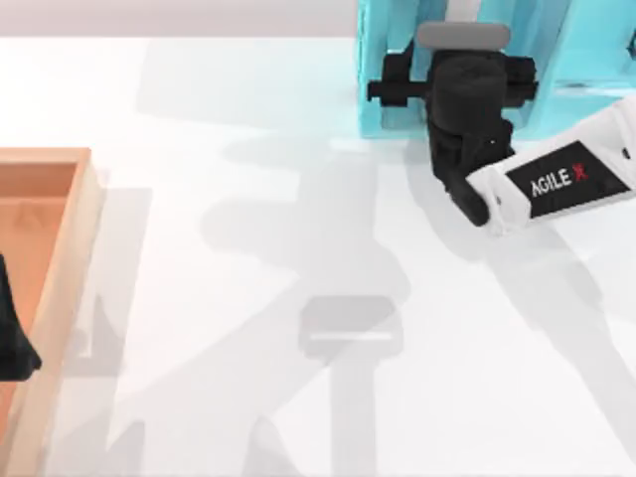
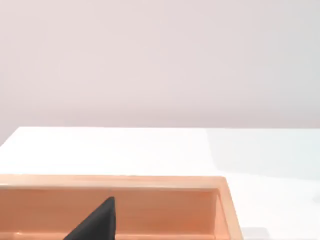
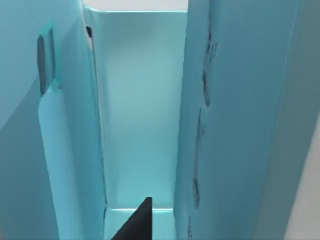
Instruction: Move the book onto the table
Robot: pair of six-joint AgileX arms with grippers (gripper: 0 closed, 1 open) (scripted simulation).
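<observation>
The book (image 1: 462, 35) appears as a pale strip, edge-on and upright inside the turquoise shelf (image 1: 383, 60) at the table's (image 1: 248, 149) far edge, right of centre. It is not yet on the table.

Step in hand, as judged: reaching in to grasp. The right gripper (image 1: 462, 72) sits at the compartment mouth, just beside the book; whether its pincer is wide or closed cannot be told.

Next move calls for a firm hold, then a straight withdrawal clear of the shelf walls, which crowd both sides.

Left gripper (image 1: 10, 343) is parked over the wooden tray (image 1: 84, 219) at the left edge, well apart.

"AGILE X" lettering on right arm (image 1: 556, 179), black panel
</observation>
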